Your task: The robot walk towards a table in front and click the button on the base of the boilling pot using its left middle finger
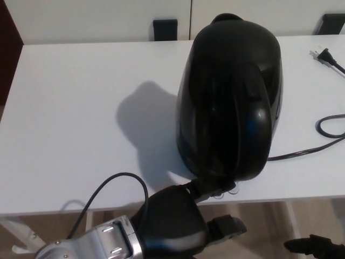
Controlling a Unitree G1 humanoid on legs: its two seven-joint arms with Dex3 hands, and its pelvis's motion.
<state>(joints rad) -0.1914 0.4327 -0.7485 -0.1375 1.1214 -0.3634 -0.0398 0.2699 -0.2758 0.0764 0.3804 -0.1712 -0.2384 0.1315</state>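
Left robot hand (175, 221) fingertip at 1 black kettle (229, 97) base, 1 table (81, 124)

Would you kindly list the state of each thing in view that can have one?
Kettle: upright on the table, lid closed.
Plug: unplugged, lying on the table.
Cord: slack, looped.
Left hand: one finger extended to the kettle's base, holding nothing.
Right hand: only partly visible, state unclear.

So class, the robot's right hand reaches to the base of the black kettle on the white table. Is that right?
Not quite. In the head view it is the left hand, coming in from the picture's left, that reaches to the base of the black kettle on the white table.
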